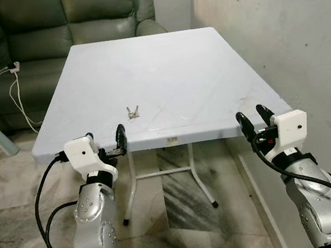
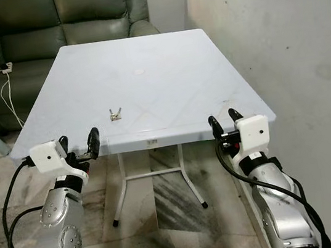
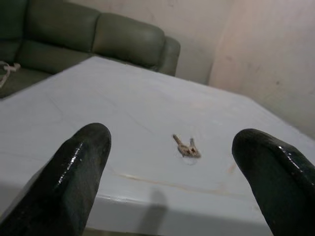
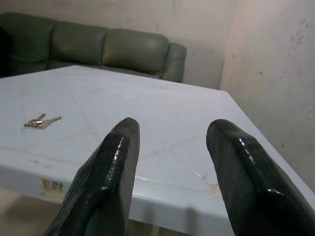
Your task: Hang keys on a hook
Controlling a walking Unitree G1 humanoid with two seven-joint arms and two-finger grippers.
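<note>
Hovering at the near edge of the table [image 1: 207, 68], two grippers, both empty. Left gripper [image 1: 105, 137] sits at the near left corner, its two fingers [image 3: 74, 167] spread wide. Right gripper [image 1: 253, 117] sits near the near right corner, fingers parted, a narrower gap than the left.

One small bunch of keys [image 1: 132, 111] lies flat on the white tabletop, toward the near edge, just ahead of the left gripper and well apart from the right. Two keys can be seen in the bunch.

One folding table, white frame beneath. One green sofa [image 1: 69, 20] behind it. One white cable [image 1: 17, 96] with a plug trailing off the sofa seat.

The right wrist view shows a small sticker [image 4: 50, 185] with a barcode on the table's front rim; its print is too small to read.
</note>
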